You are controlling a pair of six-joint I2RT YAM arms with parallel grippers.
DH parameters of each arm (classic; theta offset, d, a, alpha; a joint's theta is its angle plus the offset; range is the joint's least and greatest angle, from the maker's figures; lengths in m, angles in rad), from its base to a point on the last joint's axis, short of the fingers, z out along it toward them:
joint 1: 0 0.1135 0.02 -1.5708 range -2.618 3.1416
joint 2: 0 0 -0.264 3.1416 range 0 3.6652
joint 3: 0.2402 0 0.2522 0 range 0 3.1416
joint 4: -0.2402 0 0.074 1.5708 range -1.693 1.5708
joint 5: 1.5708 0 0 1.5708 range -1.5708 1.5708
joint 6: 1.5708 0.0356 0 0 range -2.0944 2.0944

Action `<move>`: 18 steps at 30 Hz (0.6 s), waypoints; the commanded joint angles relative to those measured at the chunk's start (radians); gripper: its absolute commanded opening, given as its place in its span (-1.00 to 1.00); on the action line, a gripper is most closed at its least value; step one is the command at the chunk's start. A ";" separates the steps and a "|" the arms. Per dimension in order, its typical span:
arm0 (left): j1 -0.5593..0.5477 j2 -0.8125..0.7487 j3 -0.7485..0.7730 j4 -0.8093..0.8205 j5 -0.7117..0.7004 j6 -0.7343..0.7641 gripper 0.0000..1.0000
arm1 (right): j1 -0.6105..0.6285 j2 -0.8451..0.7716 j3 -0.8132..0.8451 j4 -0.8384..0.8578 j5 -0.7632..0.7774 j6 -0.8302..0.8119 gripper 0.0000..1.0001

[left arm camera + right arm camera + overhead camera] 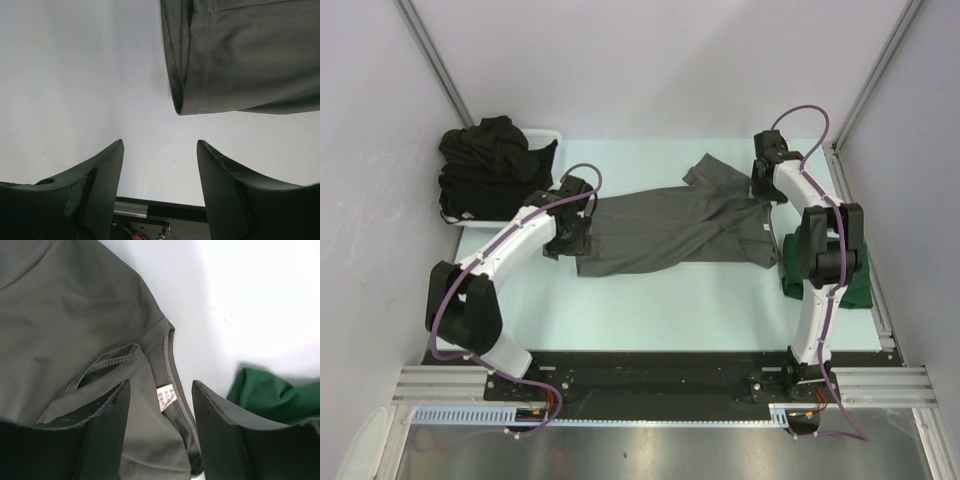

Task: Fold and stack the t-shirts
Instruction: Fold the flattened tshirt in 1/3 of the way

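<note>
The charcoal grey t-shirt (670, 228) lies spread across the middle of the pale table (650, 310), stretched between the two arms, with one sleeve pointing toward the back wall. The left gripper (160, 146) hovers at the shirt's left end with its jaws standing wide. Nothing is between them, and the stitched hem lies just beyond the fingertips, apart from them. The right gripper (161, 385) is low over the neck end, jaws parted and clamping nothing — the collar and its small white label (167, 396) lie in the gap beneath. A dark green t-shirt (855, 285) sits at the table's right edge, just beside the grey one and partly hidden by the right arm. Black t-shirts (485, 165) are heaped in the white basket (548, 132) at the back left.
</note>
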 commanded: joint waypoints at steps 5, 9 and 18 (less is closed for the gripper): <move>-0.060 0.006 -0.019 0.053 0.059 -0.057 0.26 | 0.054 -0.195 -0.030 -0.047 -0.047 0.056 0.10; -0.098 0.022 -0.019 0.074 0.073 -0.073 0.24 | 0.094 -0.247 -0.116 -0.041 -0.067 0.068 0.03; -0.164 0.086 -0.009 0.102 0.093 -0.097 0.17 | 0.145 -0.308 -0.246 -0.042 -0.088 0.073 -0.10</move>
